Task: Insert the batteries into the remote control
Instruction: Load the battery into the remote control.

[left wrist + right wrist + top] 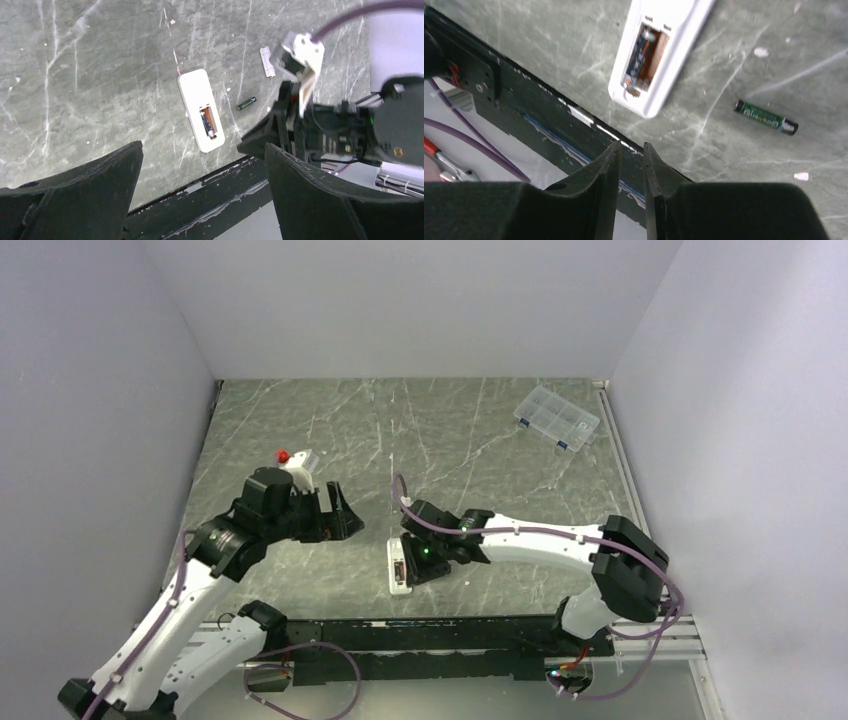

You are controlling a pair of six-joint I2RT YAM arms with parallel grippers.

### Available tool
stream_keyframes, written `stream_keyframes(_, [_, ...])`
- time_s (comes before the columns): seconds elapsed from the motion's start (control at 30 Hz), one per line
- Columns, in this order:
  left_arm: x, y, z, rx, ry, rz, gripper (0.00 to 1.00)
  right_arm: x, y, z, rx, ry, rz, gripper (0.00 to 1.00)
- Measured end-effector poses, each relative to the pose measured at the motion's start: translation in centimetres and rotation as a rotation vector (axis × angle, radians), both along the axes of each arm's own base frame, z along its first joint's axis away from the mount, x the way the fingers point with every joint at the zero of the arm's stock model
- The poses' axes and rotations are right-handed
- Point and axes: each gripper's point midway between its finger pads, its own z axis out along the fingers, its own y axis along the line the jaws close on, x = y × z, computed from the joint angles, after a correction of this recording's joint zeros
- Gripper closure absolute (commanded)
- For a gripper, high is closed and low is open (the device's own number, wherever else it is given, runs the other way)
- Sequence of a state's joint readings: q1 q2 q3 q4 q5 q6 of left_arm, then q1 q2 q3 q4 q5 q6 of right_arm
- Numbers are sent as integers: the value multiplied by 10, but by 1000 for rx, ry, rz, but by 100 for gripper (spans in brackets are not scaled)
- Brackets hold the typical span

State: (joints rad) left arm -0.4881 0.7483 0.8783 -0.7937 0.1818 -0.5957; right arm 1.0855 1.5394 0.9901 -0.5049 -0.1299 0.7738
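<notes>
Batteries sit in two places. The seated battery (pixel 639 52) lies in the open compartment of the remote control (pixel 681 45), and the loose battery (pixel 765 118) lies on its side on the tabletop (pixel 734 200), near the remote but not touching it. The loose one is a small, rigid, smooth cylinder. It is probably light and apt to roll or squirt out of a pinch, so the safest hold looks to be across its middle, with the fingers square to its long axis and both ends left free to drop into the empty slot beside the seated cell. The remote control is a slim, stiff plastic bar lying compartment-up near the black rail (pixel 549 120) at the tabletop's near edge. It is likely light enough to skid under pressure, so steadying it may help. The right claw (pixel 631 155) hovers over the tabletop by the remote's compartment end, its fingers only narrowly apart and holding nothing. The left claw (pixel 202 155) hangs farther off, spread wide and empty. A small white sliver (pixel 267 61), perhaps the compartment cover, lies beyond the loose battery.
</notes>
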Motion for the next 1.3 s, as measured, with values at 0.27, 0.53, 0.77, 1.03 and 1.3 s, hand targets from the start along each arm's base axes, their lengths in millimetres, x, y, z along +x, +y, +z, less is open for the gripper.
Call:
stream_keyframes(0.27, [23, -22, -38, -7, 110, -13, 19, -27, -21, -10, 38, -38, 31, 80])
stream_keyframes(0.53, [48, -47, -68, -33, 173, -40, 45, -34, -30, -14, 98, -85, 1, 87])
stream_keyframes(0.77, [72, -69, -94, -60, 208, -65, 69, -42, -18, -15, 138, -115, 12, 95])
stream_keyframes(1.03, [87, -86, -132, -77, 271, -96, 100, -36, -12, -19, 119, -171, -19, 98])
stream_keyframes(1.3, [93, -95, -152, -91, 296, -120, 100, -21, 3, -8, 99, -224, -66, 97])
